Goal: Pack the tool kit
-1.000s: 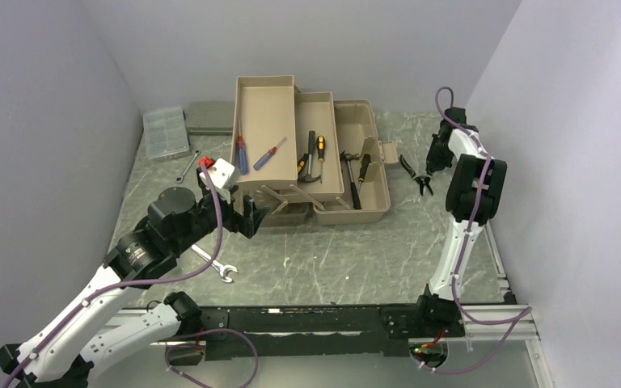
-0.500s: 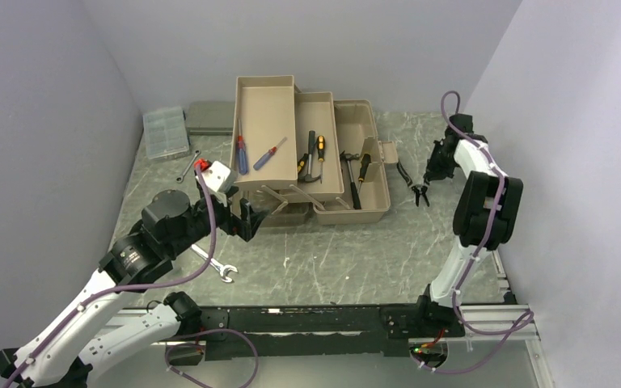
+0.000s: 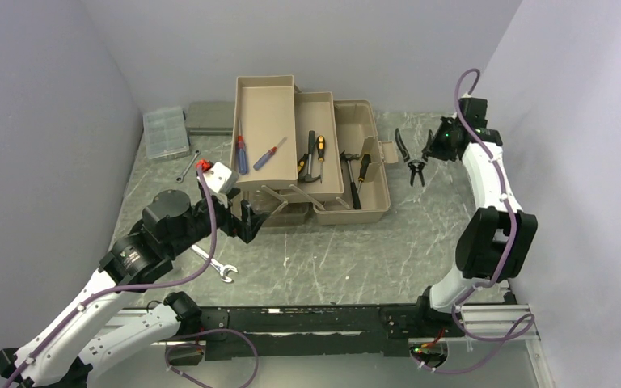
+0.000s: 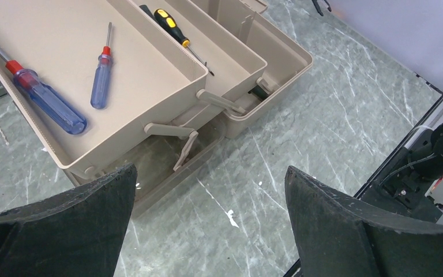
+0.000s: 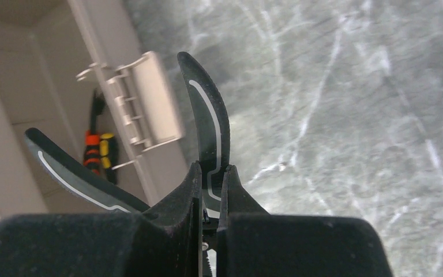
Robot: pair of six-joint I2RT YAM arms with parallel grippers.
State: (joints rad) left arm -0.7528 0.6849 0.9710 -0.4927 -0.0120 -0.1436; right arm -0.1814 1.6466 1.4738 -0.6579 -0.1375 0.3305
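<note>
The taupe toolbox (image 3: pixel 265 105) stands open at the table's middle with its trays folded out. Two blue screwdrivers (image 3: pixel 242 153) lie in the left tray, and more tools (image 3: pixel 314 153) lie in the middle tray and the base. My right gripper (image 3: pixel 430 150) is shut on black pliers (image 3: pixel 412 160) and holds them in the air just right of the toolbox. In the right wrist view the pliers' handles (image 5: pixel 207 127) spread out past my shut gripper (image 5: pixel 209 179), above the toolbox latch (image 5: pixel 144 101). My left gripper (image 3: pixel 251 218) is open and empty at the toolbox's front left corner (image 4: pixel 167 130).
A wrench (image 3: pixel 214 265) lies on the table near my left arm, and another wrench (image 3: pixel 187 166) lies left of the toolbox. A clear organiser box (image 3: pixel 166 132) and a flat grey case (image 3: pixel 210 117) sit at the back left. Walls close in on both sides.
My right gripper has lifted the pliers off the table and carried them up and back beside the toolbox. The left arm has barely moved.
</note>
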